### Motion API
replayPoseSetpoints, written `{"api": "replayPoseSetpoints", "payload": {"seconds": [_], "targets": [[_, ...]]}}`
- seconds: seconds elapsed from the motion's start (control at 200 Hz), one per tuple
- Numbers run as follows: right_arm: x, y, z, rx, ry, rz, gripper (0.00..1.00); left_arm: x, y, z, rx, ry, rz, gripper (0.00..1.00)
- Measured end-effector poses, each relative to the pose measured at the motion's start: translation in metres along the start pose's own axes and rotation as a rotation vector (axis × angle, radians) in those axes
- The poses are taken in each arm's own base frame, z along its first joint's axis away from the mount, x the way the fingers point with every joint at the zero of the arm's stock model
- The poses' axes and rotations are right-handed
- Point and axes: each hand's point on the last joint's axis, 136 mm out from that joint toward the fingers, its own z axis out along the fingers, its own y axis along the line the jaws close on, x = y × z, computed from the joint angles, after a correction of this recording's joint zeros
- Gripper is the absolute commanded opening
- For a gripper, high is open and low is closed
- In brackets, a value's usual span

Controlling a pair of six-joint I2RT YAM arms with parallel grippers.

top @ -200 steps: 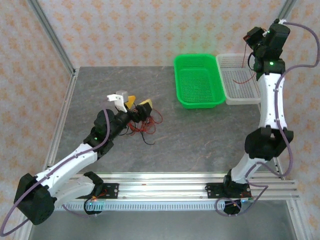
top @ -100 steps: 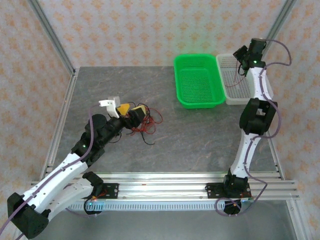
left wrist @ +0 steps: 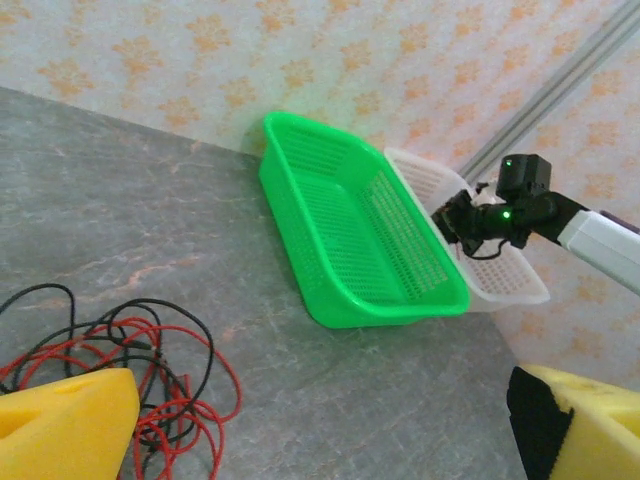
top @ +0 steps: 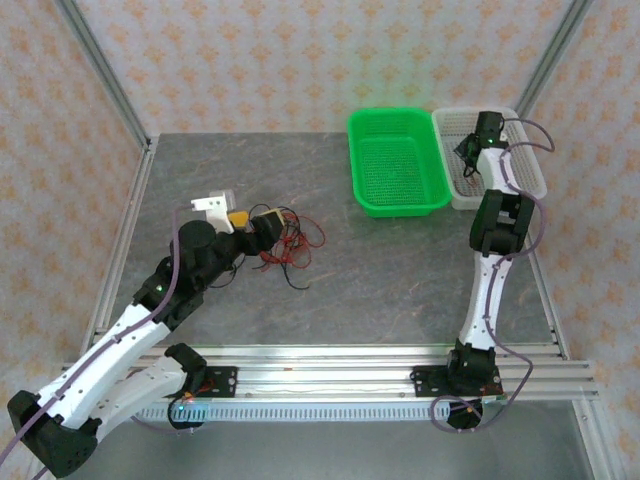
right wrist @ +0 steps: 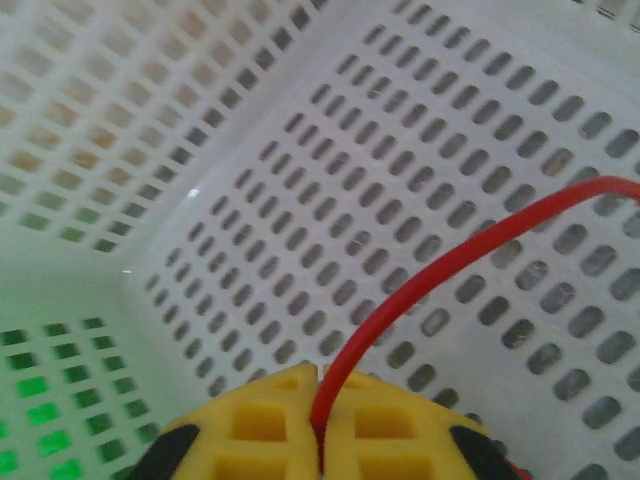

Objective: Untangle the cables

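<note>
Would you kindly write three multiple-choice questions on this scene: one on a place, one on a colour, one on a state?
1. Where is the right gripper? A. Over the green basket. B. Inside the white basket. C. Over the tangle.
2. What colour is the cable between its fingers? A. Red. B. Black. C. Blue.
3. How do the fingers of the left gripper stand? A. Shut on a cable. B. Shut on nothing. C. Wide apart.

B: white perforated walls surround the fingers in the right wrist view.
A: a red strand rises from between the yellow fingers.
C: the left wrist view shows its yellow fingers far apart, table between them.
</note>
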Motion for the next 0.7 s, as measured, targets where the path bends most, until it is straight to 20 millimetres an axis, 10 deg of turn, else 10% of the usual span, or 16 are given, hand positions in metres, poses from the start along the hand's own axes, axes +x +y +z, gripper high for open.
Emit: {"api": "replayPoseSetpoints", "payload": {"seconds": [0.21,0.45,0.701], "targets": [[-0.013,-0.004,-0.010,0.058,-0.026,-0.019,0.56,0.004,0.013,0.002,-0.088,0.035,-0.018,0.93],[-0.014,-0.019,-0.026,0.147,-0.013,-0.060,0.69,0.021,0.030,0.008,-0.179,0.109,-0.048,0.90],[-0.044,-0.015,-0.119,0.182,-0.080,-0.091,0.70,0.031,0.039,0.016,-0.234,0.152,-0.048,0.88]]}}
